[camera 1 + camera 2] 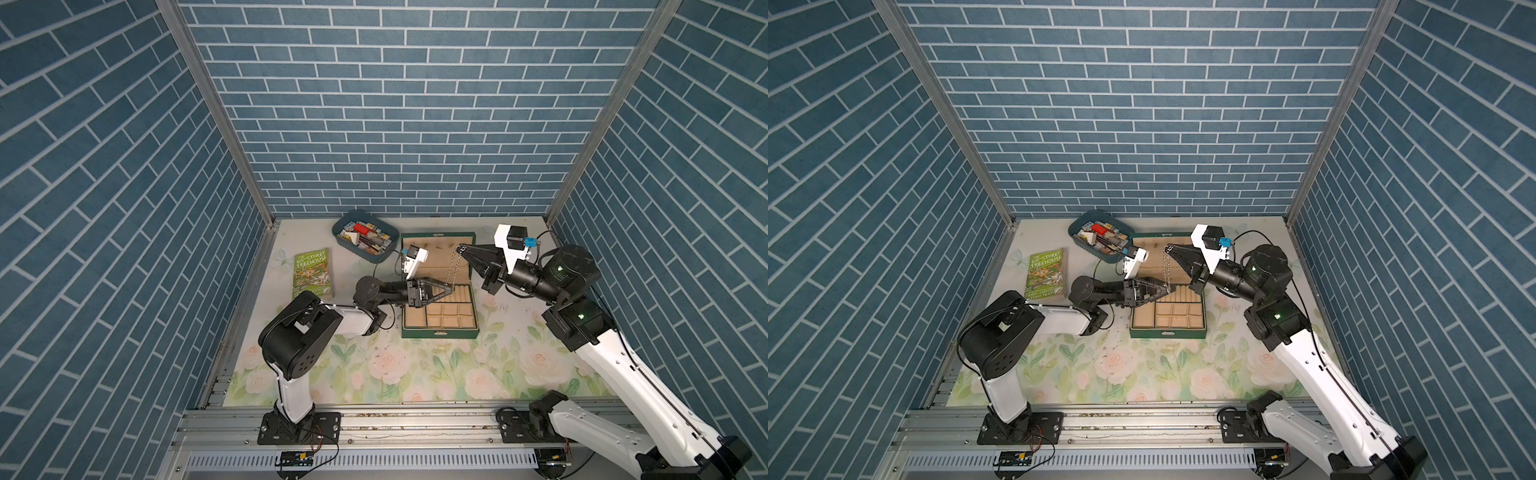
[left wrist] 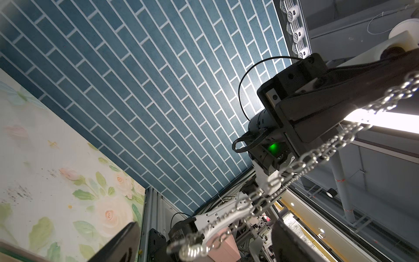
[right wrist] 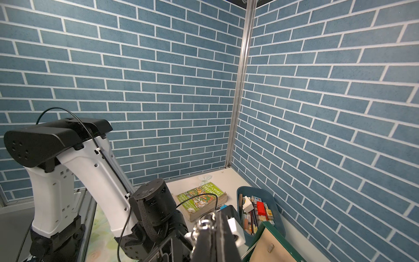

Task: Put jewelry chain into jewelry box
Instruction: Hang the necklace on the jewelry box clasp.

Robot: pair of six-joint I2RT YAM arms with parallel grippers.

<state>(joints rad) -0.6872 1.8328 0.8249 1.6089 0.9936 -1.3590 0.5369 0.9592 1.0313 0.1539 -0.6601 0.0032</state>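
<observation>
The jewelry chain [image 1: 454,268] [image 1: 1168,268] hangs straight down over the open jewelry box [image 1: 440,334] [image 1: 1167,332], a dark green case with beige compartments and its lid raised at the back. My right gripper [image 1: 461,249] [image 1: 1168,248] is shut on the chain's top end, seen up close in the right wrist view [image 3: 204,223]. My left gripper [image 1: 449,287] [image 1: 1168,287] reaches in from the left at the chain's lower end. It is open, one finger [image 2: 120,245] to each side of the dangling links [image 2: 317,154], not pinching them.
A blue-grey tub [image 1: 361,241] [image 3: 258,208] of small items stands behind and to the left of the box. A green paperback book [image 1: 312,272] [image 3: 201,199] lies further left. Blue brick walls enclose the floral table [image 1: 415,374] on three sides.
</observation>
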